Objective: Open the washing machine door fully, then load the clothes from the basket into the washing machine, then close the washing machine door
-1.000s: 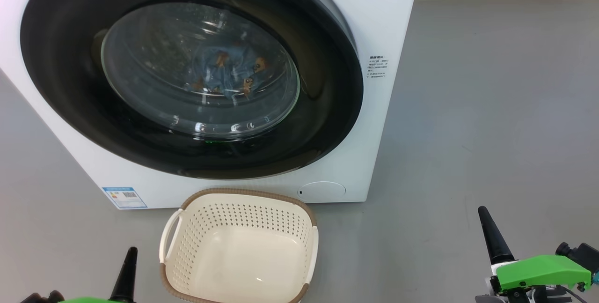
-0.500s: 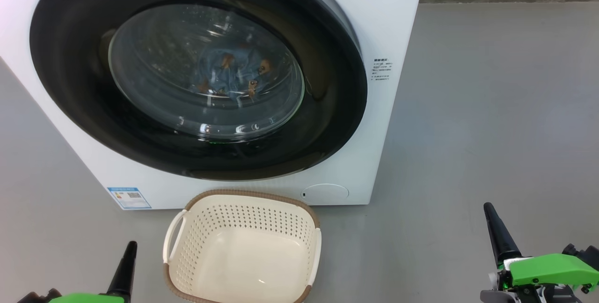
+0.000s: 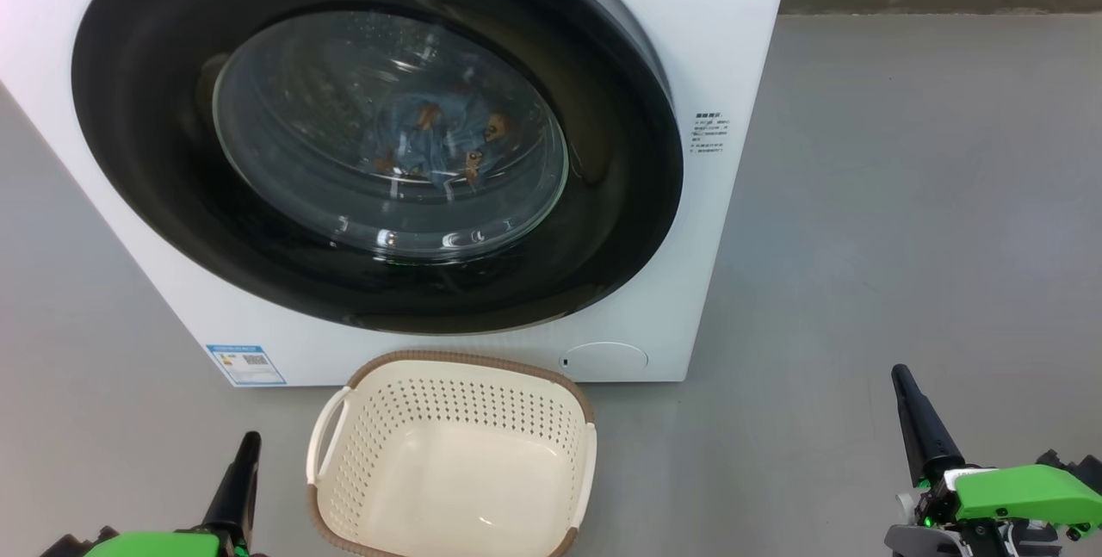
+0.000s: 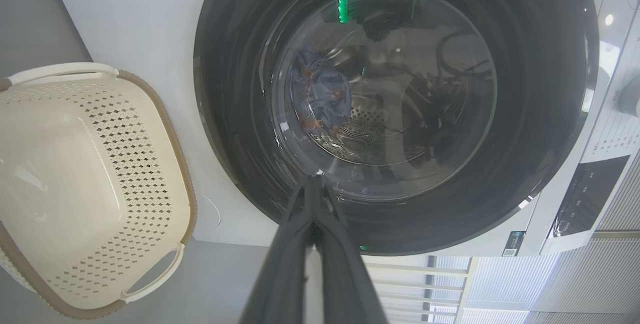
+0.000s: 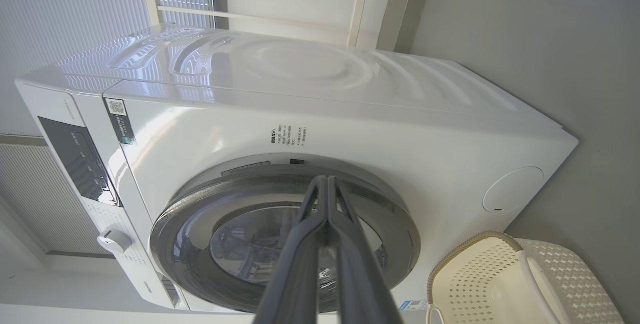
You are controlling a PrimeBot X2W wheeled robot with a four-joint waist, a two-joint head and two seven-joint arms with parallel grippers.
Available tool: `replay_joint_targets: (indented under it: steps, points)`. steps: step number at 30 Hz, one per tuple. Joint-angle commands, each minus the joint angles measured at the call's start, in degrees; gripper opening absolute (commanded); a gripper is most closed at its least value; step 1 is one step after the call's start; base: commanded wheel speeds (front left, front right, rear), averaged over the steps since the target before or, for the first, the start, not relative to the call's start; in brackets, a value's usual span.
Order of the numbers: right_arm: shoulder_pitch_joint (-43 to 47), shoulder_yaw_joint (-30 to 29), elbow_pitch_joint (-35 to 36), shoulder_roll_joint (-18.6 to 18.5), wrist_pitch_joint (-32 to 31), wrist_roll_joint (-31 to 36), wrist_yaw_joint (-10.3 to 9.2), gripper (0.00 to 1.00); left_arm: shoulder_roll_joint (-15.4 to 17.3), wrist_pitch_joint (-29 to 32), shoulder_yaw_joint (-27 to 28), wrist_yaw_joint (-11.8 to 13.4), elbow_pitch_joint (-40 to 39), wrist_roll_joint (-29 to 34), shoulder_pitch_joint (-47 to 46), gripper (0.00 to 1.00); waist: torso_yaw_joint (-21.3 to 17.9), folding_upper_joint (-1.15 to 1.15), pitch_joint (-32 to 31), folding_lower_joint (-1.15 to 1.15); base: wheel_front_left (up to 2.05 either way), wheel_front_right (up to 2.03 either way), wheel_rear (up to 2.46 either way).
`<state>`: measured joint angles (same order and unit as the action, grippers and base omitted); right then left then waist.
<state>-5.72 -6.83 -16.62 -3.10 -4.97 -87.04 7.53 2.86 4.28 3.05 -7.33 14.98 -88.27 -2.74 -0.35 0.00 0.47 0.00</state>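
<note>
White steel makes up the washing machine [image 3: 732,49], a big box standing on the grey floor. Its door [image 3: 603,195] looks shut flush against the front. The door is likely heavy, stiff on its hinge and slick across its glossy black ring. The curved recess along its upper right edge seems the best place to hook a finger, since the bulging glass offers no purchase.

Just in front of the machine sits the basket [image 3: 456,360], empty, light and rigid, and easiest to lift by a side handle. The clothes [image 3: 439,139] lie inside the drum behind the glass as a soft, limp blue bundle.

The left gripper [image 4: 314,180] and the right gripper [image 5: 326,179] hang low, well apart from everything. Each has its 2 fingers pressed together, holding nothing. The task looks incomplete.
</note>
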Motion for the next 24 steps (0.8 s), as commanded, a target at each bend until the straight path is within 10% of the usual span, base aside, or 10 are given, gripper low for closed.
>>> replay_joint_targets:
  steps: [1,24]
  points:
    - [-0.5,0.7,2.0,0.1,-0.5,-1.4,-0.03,0.00,0.9,0.6,2.2,-0.1,-1.0,-1.2,-2.9,0.00,0.1,0.00,0.0,0.00,0.00,0.00,0.00]
    - [-0.5,0.3,2.6,0.2,-1.6,-5.1,-0.04,0.00,0.4,1.8,3.0,-0.2,-0.9,-4.3,-3.4,0.00,0.3,0.00,-0.3,0.00,0.00,0.00,0.00]
